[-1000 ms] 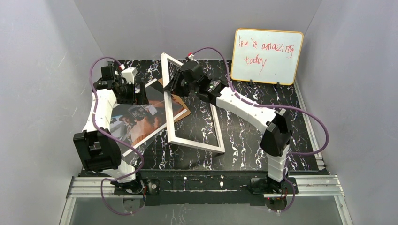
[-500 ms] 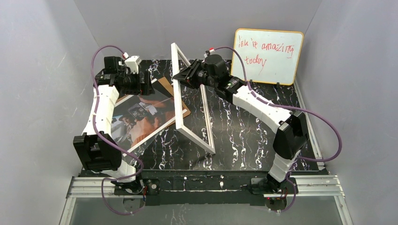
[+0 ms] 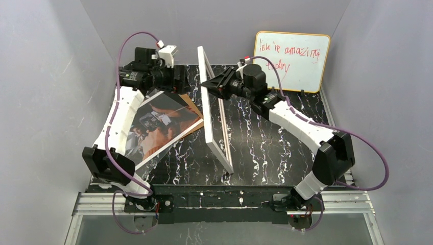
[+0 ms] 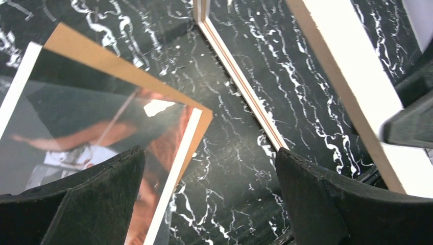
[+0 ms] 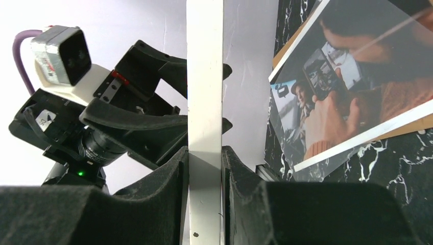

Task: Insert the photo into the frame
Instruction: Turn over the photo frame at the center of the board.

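Observation:
The frame point(image 3: 209, 120) stands almost on edge on the black marble table, its lower corner resting near the front. My right gripper point(image 3: 215, 84) is shut on its upper white rail; in the right wrist view the rail point(image 5: 205, 76) runs up between the jaws of that gripper point(image 5: 205, 171). The photo point(image 3: 155, 125) lies flat at the left on a brown backing board point(image 3: 193, 109). My left gripper point(image 3: 179, 84) hovers open and empty above the board's far corner. In the left wrist view the photo point(image 4: 76, 127) shows by the left finger and the frame's rail point(image 4: 240, 87) by the right.
An orange-rimmed whiteboard point(image 3: 291, 61) with red writing leans on the back wall at the right. Grey walls close in the table on three sides. The left arm's wrist point(image 5: 102, 117) sits close behind the frame in the right wrist view.
My right gripper has swung the frame up from a slant to nearly upright and carried it right, off the photo. My left gripper has moved back and to the right, staying open.

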